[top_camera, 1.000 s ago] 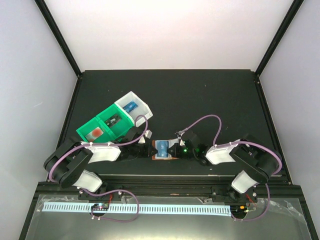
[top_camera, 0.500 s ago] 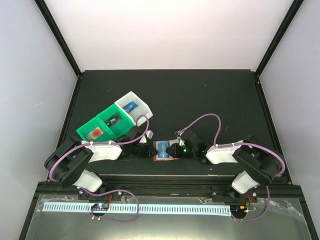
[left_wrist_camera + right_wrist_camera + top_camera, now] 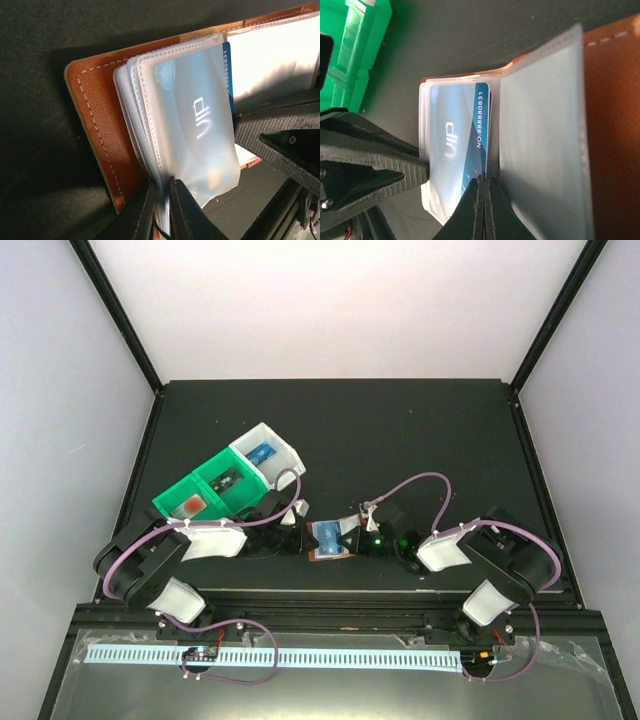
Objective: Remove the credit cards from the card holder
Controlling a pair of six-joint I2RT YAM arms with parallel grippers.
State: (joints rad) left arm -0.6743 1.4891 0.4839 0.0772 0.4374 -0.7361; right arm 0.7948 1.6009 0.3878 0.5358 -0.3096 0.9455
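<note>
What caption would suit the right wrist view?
Right hand shut, fingertips at the edge of the blue credit card, which sits in a clear pocket of the card holder.

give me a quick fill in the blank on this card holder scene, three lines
1. The stitched cover of the card holder is ___ in colour.
2. The card at the tips of the shut right gripper reads ___ in pale letters.
3. In the bin tray, the blue thing lies in the ___ compartment.

Missing words: brown; VIP; white.
</note>
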